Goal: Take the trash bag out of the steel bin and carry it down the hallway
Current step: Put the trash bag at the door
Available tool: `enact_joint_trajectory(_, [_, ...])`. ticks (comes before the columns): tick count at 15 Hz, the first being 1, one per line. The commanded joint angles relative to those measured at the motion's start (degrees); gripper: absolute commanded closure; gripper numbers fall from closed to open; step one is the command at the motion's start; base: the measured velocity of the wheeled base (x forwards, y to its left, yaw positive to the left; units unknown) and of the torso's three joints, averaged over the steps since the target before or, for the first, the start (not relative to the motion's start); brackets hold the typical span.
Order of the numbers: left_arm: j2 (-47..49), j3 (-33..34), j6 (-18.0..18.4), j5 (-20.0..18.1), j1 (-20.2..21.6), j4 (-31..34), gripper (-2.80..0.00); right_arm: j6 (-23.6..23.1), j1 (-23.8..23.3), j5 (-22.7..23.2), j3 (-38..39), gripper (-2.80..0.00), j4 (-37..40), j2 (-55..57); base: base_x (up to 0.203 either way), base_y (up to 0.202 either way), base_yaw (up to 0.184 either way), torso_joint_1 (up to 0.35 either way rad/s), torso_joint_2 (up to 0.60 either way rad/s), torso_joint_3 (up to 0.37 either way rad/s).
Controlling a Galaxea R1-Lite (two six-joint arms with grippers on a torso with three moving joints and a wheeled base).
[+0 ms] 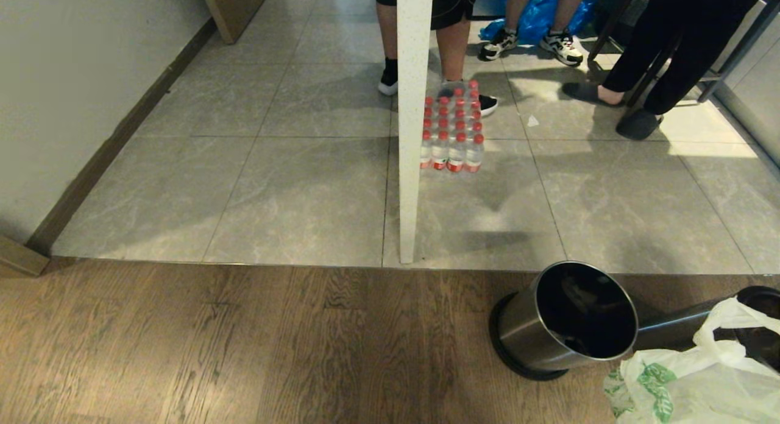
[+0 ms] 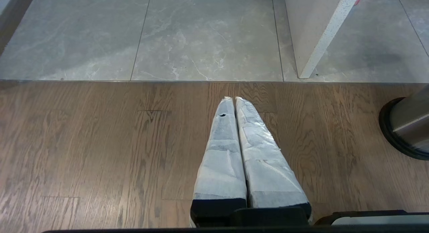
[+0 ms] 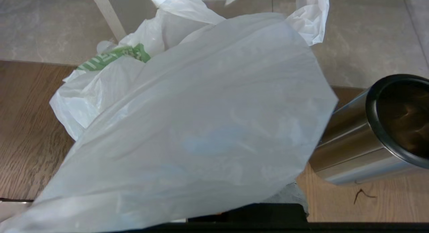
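Hanging over the wooden floor (image 2: 100,142), the left gripper (image 2: 233,98) has its two wrapped fingers (image 2: 221,152) pressed together and it holds nothing; the bin's black base (image 2: 390,132) is off to one side of it. The right gripper is hidden under the bag (image 3: 201,126), which covers most of the right wrist view, so its fingers cannot be seen, but it is fully closed; whether it holds the plastic I cannot tell from the pictures. The bag is out of the bin (image 1: 563,320). In the head view the bag (image 1: 688,381) sits just beside the bin, on its right and nearer to the camera, with the green logo (image 1: 655,381) turned to the front. The bin is upright, its dark open mouth (image 1: 585,308) faces the camera, and inside nothing can be made out. A second dark bin (image 1: 758,314) is behind the bag, right of the steel one. Beyond the bin the tiled hallway floor (image 1: 292,192) begins. A white post (image 1: 413,119) stands on the tiles, left of the bin and farther away, and a pack of bottles (image 1: 454,131) with red caps lies just behind it. Well beyond the bin, the legs of several people (image 1: 454,40) are standing, with a blue bag (image 1: 539,10) among them.
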Motion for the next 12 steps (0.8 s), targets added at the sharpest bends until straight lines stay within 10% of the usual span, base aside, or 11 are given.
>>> enact_joint_trajectory(1, [0.0, 0.0, 0.0, 0.0, 0.0, 0.0, 0.0, -0.2, 0.0, 0.0, 0.4, 0.0, 0.2, 0.2, 0.0, 0.0, 0.0, 0.0, 0.0, 0.0])
enact_joint_trajectory(12, [0.0, 0.0, -0.1, 0.0, 0.0, 0.0, 0.0, 0.4, 0.0, 0.0, 0.6, 0.0, 0.2, 0.2, 0.0, 0.0, 0.0, 0.0, 0.0, 0.0])
